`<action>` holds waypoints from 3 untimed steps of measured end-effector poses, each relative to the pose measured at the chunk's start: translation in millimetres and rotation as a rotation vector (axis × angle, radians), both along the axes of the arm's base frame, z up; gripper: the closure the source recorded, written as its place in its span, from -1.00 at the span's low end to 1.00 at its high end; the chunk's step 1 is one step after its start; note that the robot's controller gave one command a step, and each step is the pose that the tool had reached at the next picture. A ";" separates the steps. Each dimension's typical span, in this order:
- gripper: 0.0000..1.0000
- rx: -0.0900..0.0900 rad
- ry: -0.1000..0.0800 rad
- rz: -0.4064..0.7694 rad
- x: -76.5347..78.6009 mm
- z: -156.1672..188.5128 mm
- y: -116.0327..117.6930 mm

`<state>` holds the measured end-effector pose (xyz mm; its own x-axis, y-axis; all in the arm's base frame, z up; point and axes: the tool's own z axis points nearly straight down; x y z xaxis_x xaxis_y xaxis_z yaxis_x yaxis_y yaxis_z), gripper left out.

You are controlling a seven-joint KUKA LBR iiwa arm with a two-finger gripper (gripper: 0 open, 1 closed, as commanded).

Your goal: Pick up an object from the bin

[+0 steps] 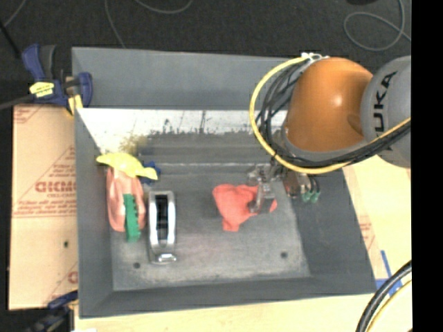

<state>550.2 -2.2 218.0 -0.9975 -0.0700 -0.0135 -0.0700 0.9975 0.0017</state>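
The pincer (264,196) is low at the right edge of a crumpled red lump (230,207), which lies near the middle of the grey bin (208,272). From where I stand I cannot tell how wide the pincer stands, or whether it has hold of the lump. Well apart, along the left wall, sit a silver-and-black gadget (161,227), a green piece (130,218), a pink thing (115,194) and a yellow thing (125,163) on top.

The grey metal bin (208,254) looked matt and grainy, the crumpled red lump (232,206) soft, the silver oblong tool (162,223) glossy.
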 end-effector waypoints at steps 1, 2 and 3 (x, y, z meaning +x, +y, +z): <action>1.00 0.001 0.000 -0.001 0.0 0.0 0.1; 1.00 0.001 0.000 -0.002 0.0 0.0 0.1; 1.00 0.001 0.000 -0.003 0.0 0.0 0.1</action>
